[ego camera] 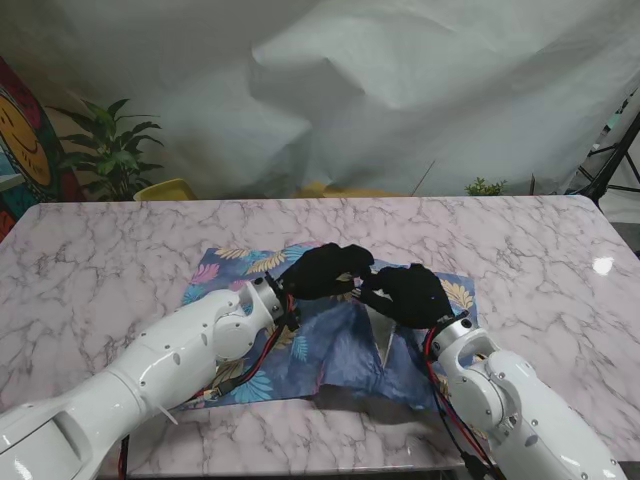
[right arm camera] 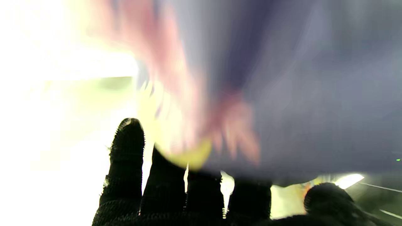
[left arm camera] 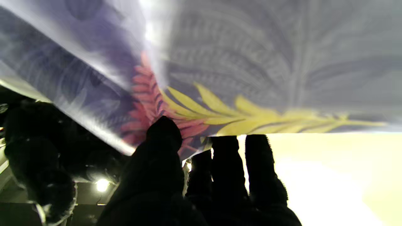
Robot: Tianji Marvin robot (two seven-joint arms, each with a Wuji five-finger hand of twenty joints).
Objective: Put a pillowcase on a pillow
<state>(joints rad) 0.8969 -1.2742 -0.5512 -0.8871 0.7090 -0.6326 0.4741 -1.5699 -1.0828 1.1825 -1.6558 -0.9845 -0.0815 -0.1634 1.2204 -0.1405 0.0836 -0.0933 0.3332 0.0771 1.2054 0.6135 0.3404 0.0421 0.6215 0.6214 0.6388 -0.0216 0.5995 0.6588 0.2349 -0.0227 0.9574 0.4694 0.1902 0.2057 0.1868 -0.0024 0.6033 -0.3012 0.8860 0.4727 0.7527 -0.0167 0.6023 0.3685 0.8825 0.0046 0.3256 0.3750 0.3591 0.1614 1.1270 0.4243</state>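
A dark blue fabric pillowcase printed with yellow, pink and teal leaves [ego camera: 330, 335] is seen spread on the white, grey-veined marble table [ego camera: 520, 250], near the table's middle and towards the nearer edge, with its nearer part rumpled and raised into folds. The black-gloved left hand [ego camera: 325, 270] is raised above the table at the cloth's farther middle, and the black-gloved right hand [ego camera: 412, 293] is placed just beside it, to its right; the two are almost touching. In the left wrist view the pillowcase [left arm camera: 220, 78] is stretched across the picture, and the fingertips [left arm camera: 256, 147] are set against its leaf-printed edge with the fingers side by side. In the right wrist view the cloth [right arm camera: 282, 94] is blurred, and the fingers [right arm camera: 127, 150] are extended close together beneath it. Whether either hand actually pinches the fabric cannot be told.
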